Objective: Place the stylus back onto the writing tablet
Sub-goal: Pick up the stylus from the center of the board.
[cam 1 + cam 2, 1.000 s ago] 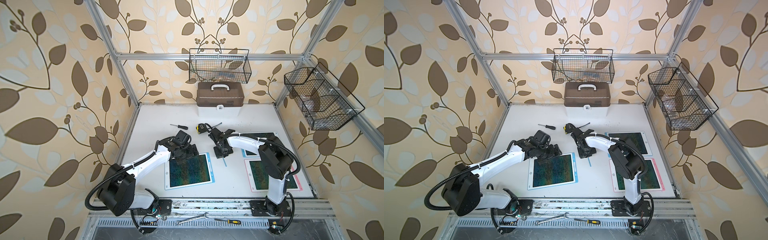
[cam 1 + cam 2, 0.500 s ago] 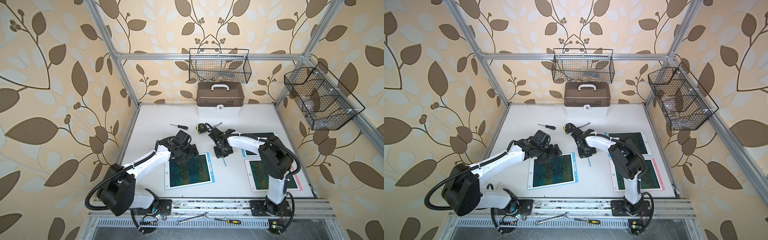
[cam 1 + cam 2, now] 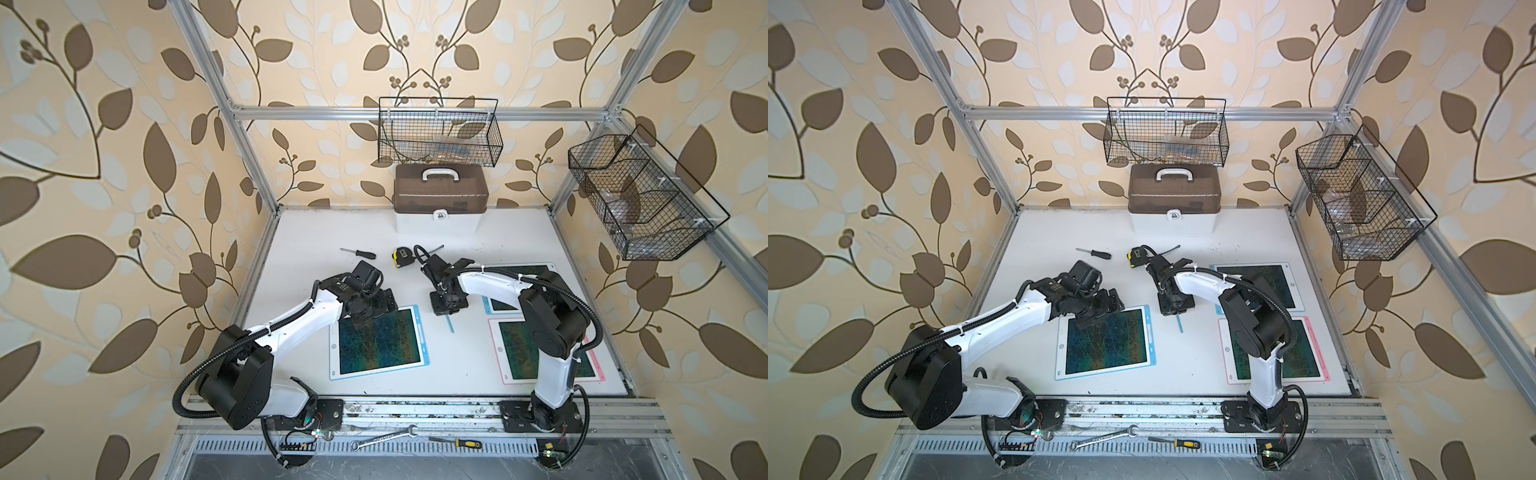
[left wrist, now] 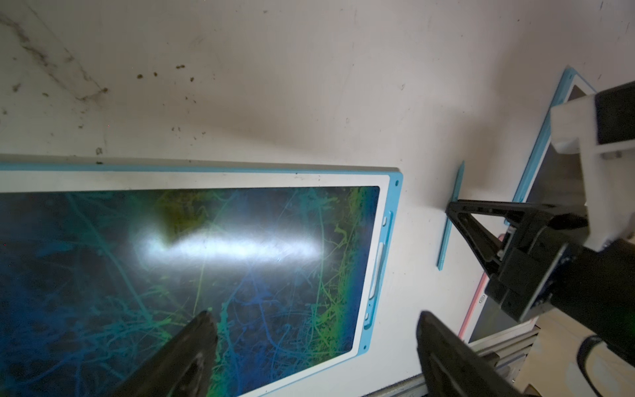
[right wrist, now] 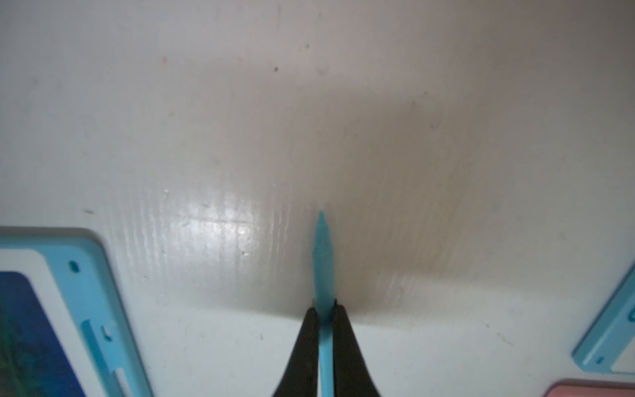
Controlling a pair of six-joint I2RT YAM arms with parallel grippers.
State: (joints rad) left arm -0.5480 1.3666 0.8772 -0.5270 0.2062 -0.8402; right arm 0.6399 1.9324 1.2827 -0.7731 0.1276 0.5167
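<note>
Right fingers (image 5: 307, 343) pinching stylus (image 5: 324, 268), left fingers (image 4: 192, 347) spread

The left arm (image 3: 299, 322) and the right arm (image 3: 490, 286) share glossy white tubular links between bulky black joint housings. A black ribbed cable (image 3: 176, 399) loops along the outside of each, and each base is a black bolted plate (image 3: 330, 413). The claw fingers (image 4: 192, 347) are matte black tapered wedges.
</note>
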